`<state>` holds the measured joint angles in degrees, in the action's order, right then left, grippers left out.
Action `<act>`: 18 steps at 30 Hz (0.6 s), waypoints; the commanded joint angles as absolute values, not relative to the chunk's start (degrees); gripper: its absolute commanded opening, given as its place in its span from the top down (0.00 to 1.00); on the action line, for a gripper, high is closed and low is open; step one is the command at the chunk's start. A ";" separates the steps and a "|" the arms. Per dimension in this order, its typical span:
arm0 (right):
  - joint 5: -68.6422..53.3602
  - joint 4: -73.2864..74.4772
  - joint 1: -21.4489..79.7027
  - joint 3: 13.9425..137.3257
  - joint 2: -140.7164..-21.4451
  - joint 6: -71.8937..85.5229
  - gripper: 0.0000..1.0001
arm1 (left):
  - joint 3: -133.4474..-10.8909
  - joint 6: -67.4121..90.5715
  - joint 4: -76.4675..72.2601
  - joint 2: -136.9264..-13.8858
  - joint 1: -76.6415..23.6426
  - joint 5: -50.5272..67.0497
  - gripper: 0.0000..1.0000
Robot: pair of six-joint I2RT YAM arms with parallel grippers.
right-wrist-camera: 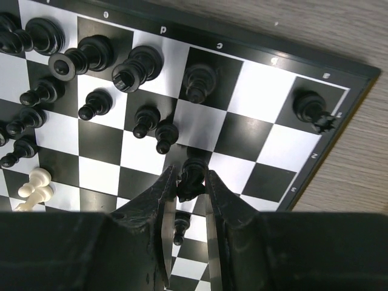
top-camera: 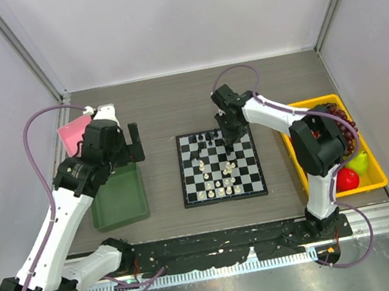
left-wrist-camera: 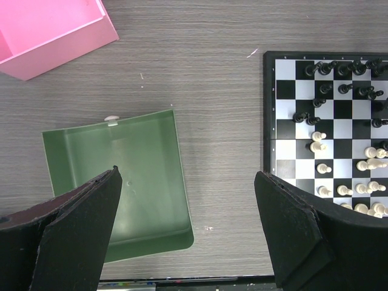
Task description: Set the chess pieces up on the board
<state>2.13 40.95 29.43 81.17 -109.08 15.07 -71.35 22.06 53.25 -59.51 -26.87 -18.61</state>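
While the right arm (top-camera: 271, 112) stretches over the far rows of the board (top-camera: 255, 173), the overhead view shows black chess pieces (top-camera: 204, 138) bunched at that far edge and cream ones (top-camera: 220, 189) nearer the arms, so setup looks partway along.

Left wrist view: the left gripper (left-wrist-camera: 188, 179) hangs spread wide, holding nothing, above the green tray (left-wrist-camera: 145, 157), with the board off to its right.

Right wrist view: the right gripper (right-wrist-camera: 189, 182) pinches one black piece (right-wrist-camera: 193, 173) between its fingertips, low over the board near a corner. I can't tell whether it is lifted or resting.

It's the placing step, I'd say. Next it needs a free home square, a straight lowering and a clean release among close neighbours.
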 commanded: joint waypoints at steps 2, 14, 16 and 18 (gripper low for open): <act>4.22 40.43 27.25 81.91 -104.68 14.94 0.84 | -71.81 22.15 53.26 -57.75 -26.54 -18.72 0.01; 2.02 38.41 23.82 85.78 -108.71 17.23 0.83 | -72.77 21.80 53.96 -57.22 -26.46 -20.04 0.01; 1.58 38.32 23.56 86.74 -109.59 17.31 0.84 | -72.86 21.88 53.96 -57.39 -26.37 -19.95 0.01; 1.14 38.15 23.38 87.62 -110.47 17.23 0.84 | -72.95 21.97 53.96 -57.57 -26.37 -19.95 0.01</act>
<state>2.24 40.12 23.66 84.09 -108.92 16.64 -71.35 22.04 54.11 -58.35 -26.72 -19.09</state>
